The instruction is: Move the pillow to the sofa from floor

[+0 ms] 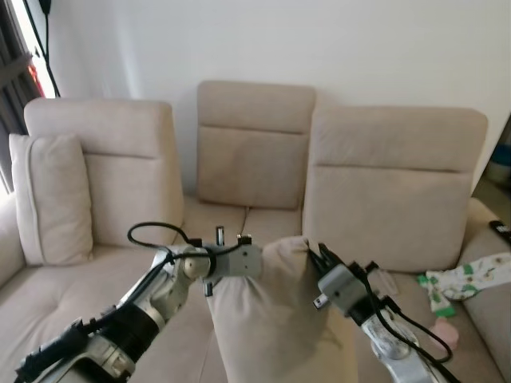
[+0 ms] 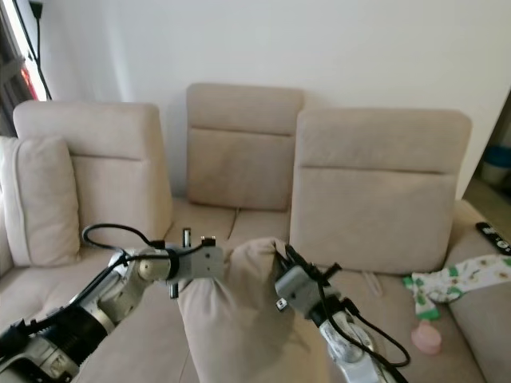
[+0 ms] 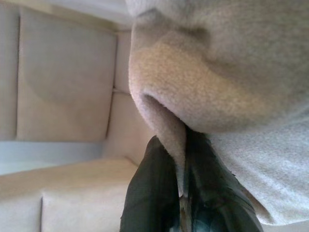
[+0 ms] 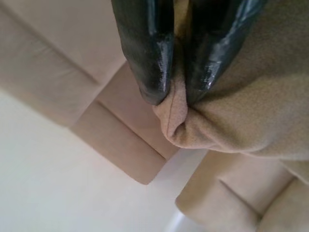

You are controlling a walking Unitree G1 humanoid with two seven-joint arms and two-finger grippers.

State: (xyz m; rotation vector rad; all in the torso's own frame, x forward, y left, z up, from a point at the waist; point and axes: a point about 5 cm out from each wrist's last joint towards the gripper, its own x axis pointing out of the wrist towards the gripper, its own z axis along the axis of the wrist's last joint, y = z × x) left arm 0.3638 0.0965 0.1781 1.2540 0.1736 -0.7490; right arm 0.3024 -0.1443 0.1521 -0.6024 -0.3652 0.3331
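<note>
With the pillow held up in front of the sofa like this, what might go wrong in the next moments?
1. Each pincer, left and right, pinches only a thin fold at the edge of the pillow, so the fabric may slip out and the pillow may drop.
2. A patterned cloth and a small pink object lie on the right seat; a pillow released there may land on them.

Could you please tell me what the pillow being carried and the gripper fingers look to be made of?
Pillow: soft beige fabric, matte and slightly fuzzy, probably a fleece-like weave; it bunches where pinched. Fingers: glossy black, likely hard plastic or rubber, judging by the highlights.
</note>
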